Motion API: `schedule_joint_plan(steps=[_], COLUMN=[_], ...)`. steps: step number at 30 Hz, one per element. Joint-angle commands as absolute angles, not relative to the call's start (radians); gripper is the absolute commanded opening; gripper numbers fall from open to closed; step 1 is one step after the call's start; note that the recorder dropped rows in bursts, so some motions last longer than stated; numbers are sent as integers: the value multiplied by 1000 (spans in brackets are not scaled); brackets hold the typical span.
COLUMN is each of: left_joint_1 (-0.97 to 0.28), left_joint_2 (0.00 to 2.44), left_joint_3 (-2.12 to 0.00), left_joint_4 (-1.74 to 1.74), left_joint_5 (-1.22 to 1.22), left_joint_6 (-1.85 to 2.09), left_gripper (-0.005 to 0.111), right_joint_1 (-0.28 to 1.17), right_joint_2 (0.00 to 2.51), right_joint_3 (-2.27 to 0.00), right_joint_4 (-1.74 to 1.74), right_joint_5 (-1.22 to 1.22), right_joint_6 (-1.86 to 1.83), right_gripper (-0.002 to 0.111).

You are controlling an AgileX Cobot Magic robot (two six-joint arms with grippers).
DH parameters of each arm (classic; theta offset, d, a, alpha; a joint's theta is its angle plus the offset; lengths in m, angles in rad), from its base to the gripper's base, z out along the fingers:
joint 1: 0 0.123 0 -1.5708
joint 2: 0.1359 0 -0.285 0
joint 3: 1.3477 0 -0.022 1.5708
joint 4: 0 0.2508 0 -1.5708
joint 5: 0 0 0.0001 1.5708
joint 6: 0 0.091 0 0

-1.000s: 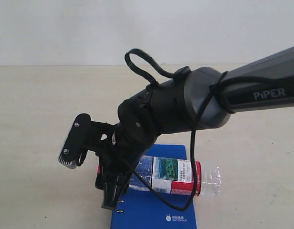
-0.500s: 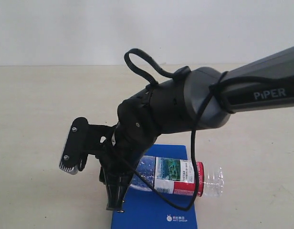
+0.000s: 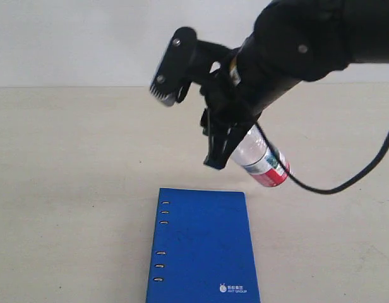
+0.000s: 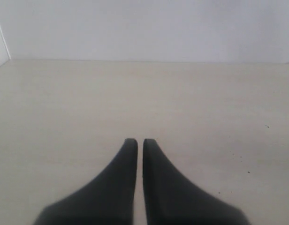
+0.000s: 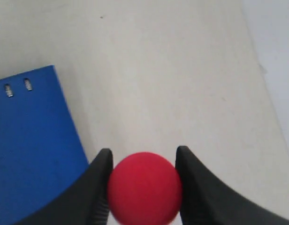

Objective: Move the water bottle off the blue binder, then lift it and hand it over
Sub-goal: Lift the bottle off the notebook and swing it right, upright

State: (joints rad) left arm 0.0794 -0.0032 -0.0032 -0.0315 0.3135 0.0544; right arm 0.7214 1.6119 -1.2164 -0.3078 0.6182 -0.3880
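Note:
The water bottle (image 3: 259,158) hangs tilted in the air above the table, beyond the far edge of the blue binder (image 3: 201,246). My right gripper (image 3: 221,158) is shut on its neck end, and the labelled body slants down to the right. In the right wrist view the red cap (image 5: 144,187) sits squeezed between the two fingers of my right gripper (image 5: 143,153), with a corner of the binder (image 5: 32,140) and two rivets below. The binder lies flat with nothing on it. My left gripper (image 4: 140,140) is shut and empty over bare table; the exterior view does not show it.
The beige table (image 3: 74,189) spreads around the binder, and a white wall (image 3: 74,38) rises behind it. A black cable (image 3: 365,170) loops down from the right arm to the right of the bottle.
The right arm has risen and swung right, carrying the bottle off the binder and into the air. The binder's cover now shows whole.

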Motion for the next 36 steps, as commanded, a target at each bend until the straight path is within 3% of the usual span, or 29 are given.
schedule_joint_plan(steps=[1,8,20,27,36], left_joint_1=[80,80,80,80,80], left_joint_2=[0,0,0,0,0], left_joint_3=[0,0,0,0,0], left_joint_4=[-32,-32,-32,-32,-32], left_joint_5=[309,309,309,309,309], left_joint_6=[59,59,59,59,59], left_gripper=[4,4,4,4,4], right_joint_1=[584,341,274,170,168], right_joint_2=[1536,1513,1510,1546,1551], right_joint_3=[-1219,-1219,-1132,-1116,-1116], right_joint_4=[-324,-95,186,213,281], right_joint_5=[570,480,101,213,279], right_joint_6=[-288,-210,-393,-336,-399], right_gripper=[0,0,0,0,0])
